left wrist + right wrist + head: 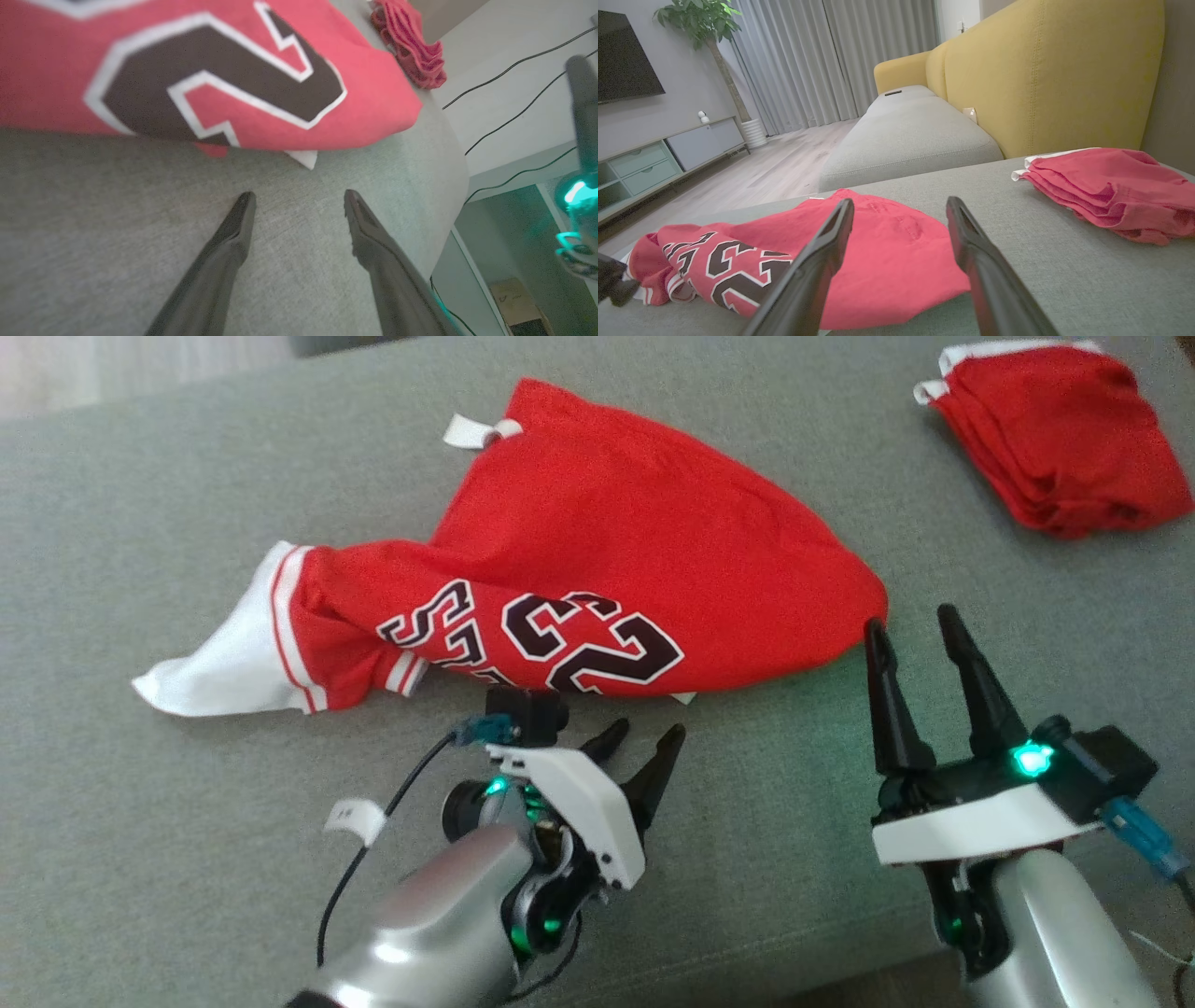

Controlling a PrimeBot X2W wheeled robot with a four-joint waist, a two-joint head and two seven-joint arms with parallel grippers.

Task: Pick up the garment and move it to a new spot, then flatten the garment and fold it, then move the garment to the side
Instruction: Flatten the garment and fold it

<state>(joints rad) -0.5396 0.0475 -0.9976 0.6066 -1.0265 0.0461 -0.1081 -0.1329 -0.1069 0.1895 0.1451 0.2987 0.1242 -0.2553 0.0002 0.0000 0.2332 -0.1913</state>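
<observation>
Red numbered jersey, crumpled at centre of grey cushion: judged light, limp and prone to bunching, best taken along its near edge and right corner, beside which left gripper and right gripper are held spread and empty.

A grey fabric sofa cushion carried a crumpled red jersey. A folded red garment lay well apart from the jersey, to its far right.

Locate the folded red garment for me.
The folded red garment lies at the head view's upper right on the grey cushion, beyond the right gripper and right of the crumpled jersey.
</observation>
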